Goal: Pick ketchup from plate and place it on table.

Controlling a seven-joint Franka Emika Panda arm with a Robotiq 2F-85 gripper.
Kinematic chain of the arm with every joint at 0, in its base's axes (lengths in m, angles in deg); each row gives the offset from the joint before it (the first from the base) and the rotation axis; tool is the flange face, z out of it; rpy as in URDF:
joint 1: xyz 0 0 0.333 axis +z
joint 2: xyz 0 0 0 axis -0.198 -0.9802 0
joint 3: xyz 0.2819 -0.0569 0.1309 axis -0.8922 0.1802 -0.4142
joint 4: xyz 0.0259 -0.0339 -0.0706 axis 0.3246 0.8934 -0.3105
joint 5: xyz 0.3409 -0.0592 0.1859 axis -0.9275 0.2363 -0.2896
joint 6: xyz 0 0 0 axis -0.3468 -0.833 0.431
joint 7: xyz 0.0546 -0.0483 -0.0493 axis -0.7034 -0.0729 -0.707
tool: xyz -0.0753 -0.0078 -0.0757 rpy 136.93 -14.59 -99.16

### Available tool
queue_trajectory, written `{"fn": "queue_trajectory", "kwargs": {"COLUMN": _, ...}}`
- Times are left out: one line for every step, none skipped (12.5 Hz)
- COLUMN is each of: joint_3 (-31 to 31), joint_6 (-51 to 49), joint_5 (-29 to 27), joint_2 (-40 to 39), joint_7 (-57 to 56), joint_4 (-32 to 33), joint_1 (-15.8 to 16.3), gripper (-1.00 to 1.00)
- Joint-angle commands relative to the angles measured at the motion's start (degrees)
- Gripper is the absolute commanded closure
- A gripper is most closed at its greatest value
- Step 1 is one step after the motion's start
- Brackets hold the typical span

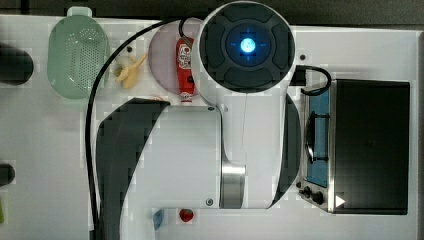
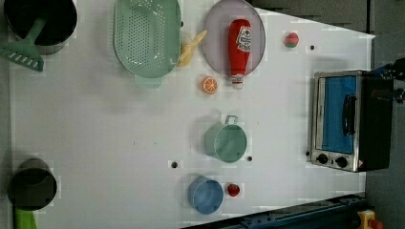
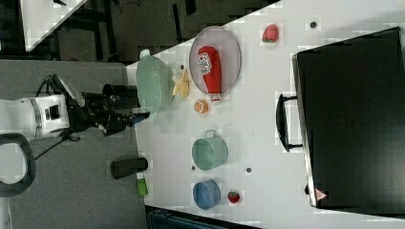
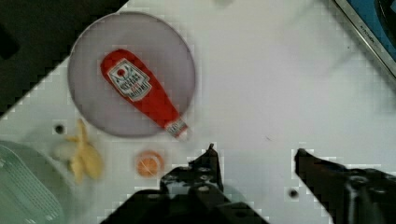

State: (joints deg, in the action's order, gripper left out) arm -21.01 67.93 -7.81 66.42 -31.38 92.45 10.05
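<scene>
Wrist view gave us the end effector [image 4: 254,156] with its two dark fingers [image 4: 208,161] spread well apart and nothing between them, hanging above bare white surface [image 4: 280,84]. The ketchup bottle [image 4: 140,91] lay flat on the round lilac-grey plate [image 4: 88,51], its white cap [image 4: 179,128] reaching the plate's rim on the side nearest the end effector. Beside the plate we saw a peeled banana [image 4: 84,156] and an orange half [image 4: 149,163], both on the surface and apart from the bottle.

In the left view we found the ketchup bottle [image 2: 239,50] lying along the plate [image 2: 212,33], cap toward the orange half [image 2: 209,85]. The green colander [image 2: 147,38] sat on the left view's left of the plate, with the banana [image 2: 189,47] between them. A small red fruit [image 2: 291,39] lay on the left view's right of the plate, and a toaster oven [image 2: 346,121] stood at the surface's right edge.

In the top view the arm's body [image 1: 235,115] covered part of the plate [image 1: 162,55], with the ketchup bottle [image 1: 184,65] showing just beside it.
</scene>
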Motion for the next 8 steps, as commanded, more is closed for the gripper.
{"fn": "queue_trajectory", "kwargs": {"joint_3": -2.9, "joint_6": -8.4, "joint_5": -0.8, "joint_2": 7.2, "joint_7": -0.5, "joint_4": 2.1, "joint_1": -5.3, "gripper": -0.54}}
{"fn": "queue_trajectory", "kwargs": {"joint_3": -3.0, "joint_6": -8.4, "joint_5": -0.8, "joint_2": 7.0, "joint_7": -0.6, "joint_4": 2.1, "joint_1": -5.3, "gripper": -0.76}}
{"fn": "queue_trajectory", "kwargs": {"joint_3": -3.1, "joint_6": -8.4, "joint_5": -0.8, "joint_2": 6.5, "joint_7": -0.9, "joint_4": 2.1, "joint_1": -5.2, "gripper": -1.00}}
{"fn": "queue_trajectory", "kwargs": {"joint_3": -3.3, "joint_6": -8.3, "joint_5": -0.8, "joint_2": 5.8, "joint_7": -1.3, "joint_4": 2.1, "joint_1": -5.1, "gripper": -1.00}}
{"fn": "queue_trajectory", "kwargs": {"joint_3": -3.6, "joint_6": -8.3, "joint_5": -0.8, "joint_2": 4.8, "joint_7": -1.3, "joint_4": 2.1, "joint_1": -5.1, "gripper": -1.00}}
{"fn": "queue_trajectory", "kwargs": {"joint_3": -4.1, "joint_6": -8.3, "joint_5": -0.8, "joint_2": 3.5, "joint_7": -1.3, "joint_4": 2.1, "joint_1": -5.1, "gripper": -1.00}}
{"fn": "queue_trajectory", "kwargs": {"joint_3": -4.6, "joint_6": -8.2, "joint_5": -0.8, "joint_2": 2.1, "joint_7": -1.3, "joint_4": 2.1, "joint_1": -5.0, "gripper": -1.00}}
{"fn": "queue_trajectory", "kwargs": {"joint_3": -5.1, "joint_6": -8.1, "joint_5": -0.8, "joint_2": 0.5, "joint_7": -1.3, "joint_4": 2.1, "joint_1": -4.9, "gripper": -1.00}}
